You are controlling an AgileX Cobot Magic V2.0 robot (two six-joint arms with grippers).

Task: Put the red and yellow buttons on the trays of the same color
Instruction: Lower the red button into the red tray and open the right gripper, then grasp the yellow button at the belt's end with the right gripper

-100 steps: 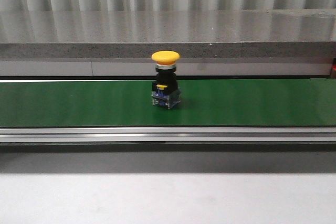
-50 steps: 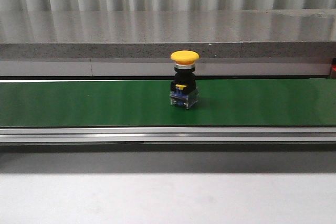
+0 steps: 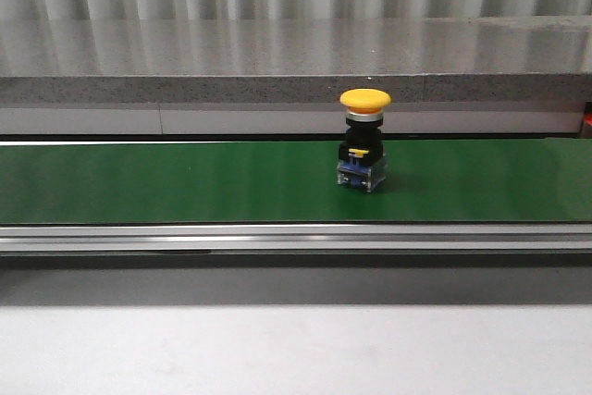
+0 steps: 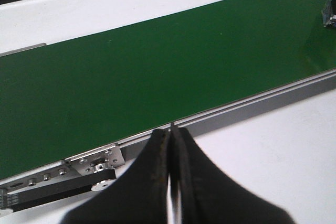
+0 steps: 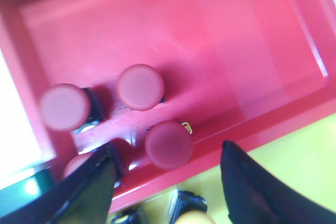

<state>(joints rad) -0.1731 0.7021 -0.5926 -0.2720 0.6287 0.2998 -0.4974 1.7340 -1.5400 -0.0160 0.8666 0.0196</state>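
Button (image 3: 364,141), yellow-capped, is standing upright on the green conveyor belt (image 3: 185,182) while the closed left gripper (image 4: 170,140) is hovering nearby and the open right gripper (image 5: 168,182) is blurring above the red tray (image 5: 252,51).

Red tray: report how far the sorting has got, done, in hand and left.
Done: at least three red buttons stand in the red tray; a fourth is partly hidden. In hand: nothing. The right gripper hangs open above the tray's edge; the left gripper is shut and empty beside the green belt. Left: the yellow button upright on the belt, ungrasped.
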